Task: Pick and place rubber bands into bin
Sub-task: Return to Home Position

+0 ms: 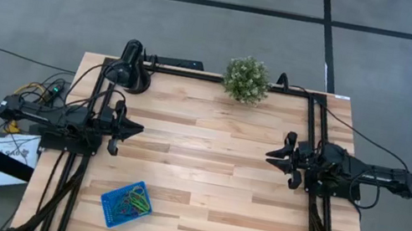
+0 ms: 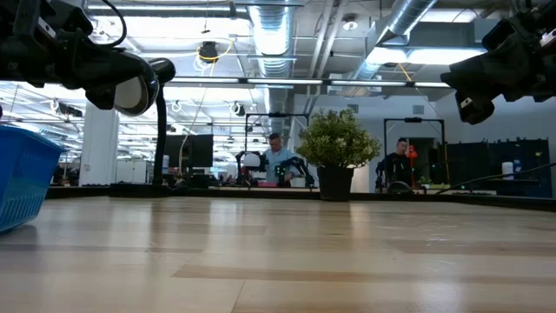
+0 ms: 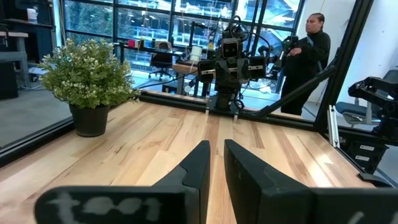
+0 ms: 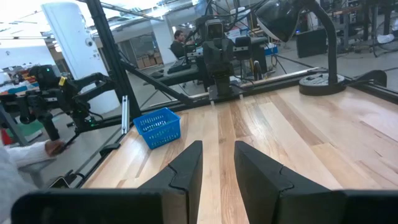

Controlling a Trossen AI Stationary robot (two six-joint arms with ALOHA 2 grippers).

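The blue bin (image 1: 114, 211) stands on the table near its near-left corner. It also shows in the right wrist view (image 4: 158, 129) and at the left edge of the low view (image 2: 24, 184). Several rubber bands (image 1: 133, 201) in green, yellow and red lie inside it. I see no bands on the bare wood. My left gripper (image 1: 139, 131) hovers over the table's left side, its fingers (image 3: 200, 163) a narrow gap apart and empty. My right gripper (image 1: 270, 155) hovers over the right side facing it, also slightly open and empty (image 4: 217, 155).
A black lamp (image 1: 130, 64) stands at the far-left corner and a small potted plant (image 1: 246, 78) at the middle of the far edge. Black frame rails run along both sides. Bare wood lies between the two grippers. People stand in the room beyond the table.
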